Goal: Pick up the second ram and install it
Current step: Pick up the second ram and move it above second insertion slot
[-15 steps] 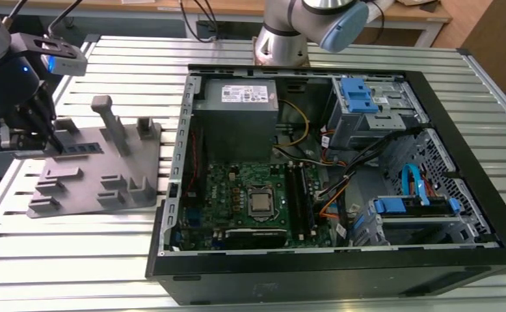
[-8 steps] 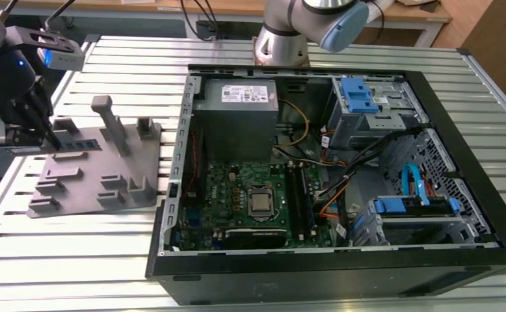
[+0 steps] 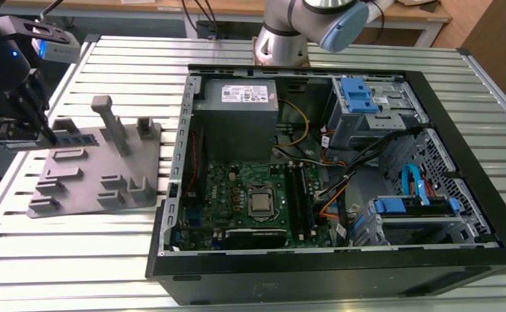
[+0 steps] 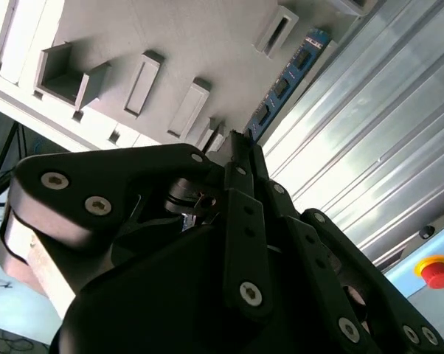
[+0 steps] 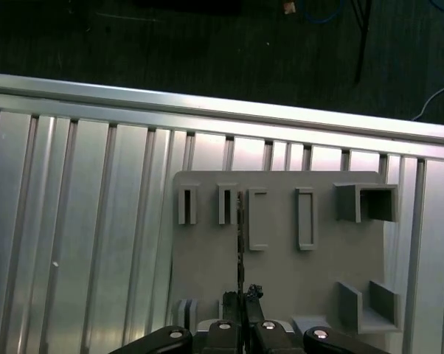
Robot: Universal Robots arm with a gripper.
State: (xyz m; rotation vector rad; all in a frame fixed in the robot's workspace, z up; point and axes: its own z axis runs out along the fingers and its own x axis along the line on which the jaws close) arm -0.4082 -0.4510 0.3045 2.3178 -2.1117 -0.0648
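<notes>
Pinching the second ram [image 5: 240, 236] near its middle between two black fingers [image 5: 228, 301] held close together, with no gap to see beside the thin strip in the first wrist view. Belonging to the gripper [image 3: 45, 133], down low at the exterior view's left. Held in the air above the grey holder [image 3: 88, 188], already lifted out. Dark blue with black chips in the second wrist view, running away from the tips along the holder's edge.

Looks like the pick-up step, with the strip already lifted. Nothing put in the computer yet with this strip. Probably calls for a slow, steady carry over to the computer. Any knock could scrape or bend so thin a piece. Still a long way across to the long black slots [image 3: 298, 188] on the green board [image 3: 235, 188]. Hard to tell whether any slot is already filled.

Under the holder, a shiny metal table [image 3: 79, 260] with long ribs. Beside it, at the exterior view's right, a big open computer case [image 3: 461, 260] full of wires and blue clips. Behind that, the foot of the grey arm [image 3: 279, 39] and a wooden desk [image 3: 149, 8]. Past the table's edge, a dark floor [image 5: 170, 44] and a red button [image 4: 437, 273].
</notes>
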